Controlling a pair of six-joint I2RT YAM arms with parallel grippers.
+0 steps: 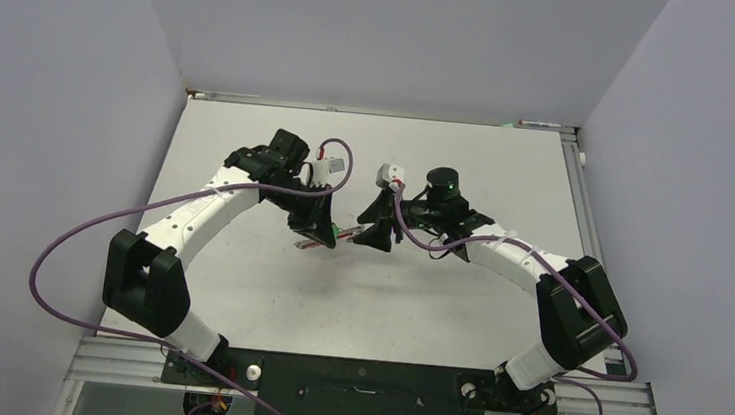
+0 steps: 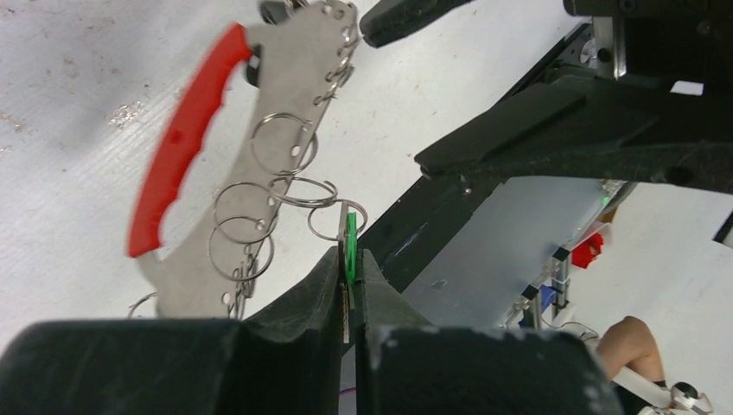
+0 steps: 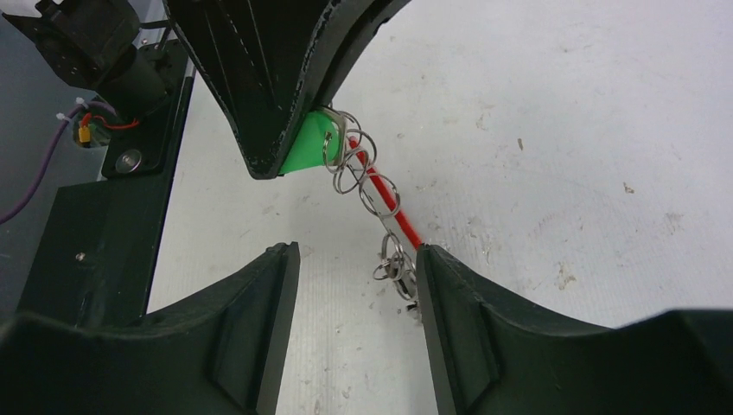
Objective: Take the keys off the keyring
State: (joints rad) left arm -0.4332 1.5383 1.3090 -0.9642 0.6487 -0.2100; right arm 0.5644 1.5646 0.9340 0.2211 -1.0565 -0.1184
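Step in hand, as judged: the green-headed key is to be worked off its ring.

- The thin silvery metal keyring with a bright red crescent-shaped band is found mid-bench between the two grippers, hung from the left one. Whether its low end touches the white bench cannot be told.
- The small flat green-headed key is pinched by its head between the closed fingers of the left gripper. In the left wrist view the keyring runs from it toward 11 o'clock, with several small silvery wire split rings strung along its edge.
- The right gripper is half open and closing, with nothing yet gripped between its fingers. The red band passes just beside one finger, at 5 o'clock of the green head.
- A small silvery cluster is noted there; further keys are likely but not resolved. Black heads are made out at the keyring's far end.

How it is best done (judgement):
- The plate or red band should be clamped by the right gripper close to the green key's ring, not on the loose rings.
- The key should then be fed round the coil of its split ring; a straight pull would likely drag the whole bunch.
- A slip of the thin head from the pads is the main risk.
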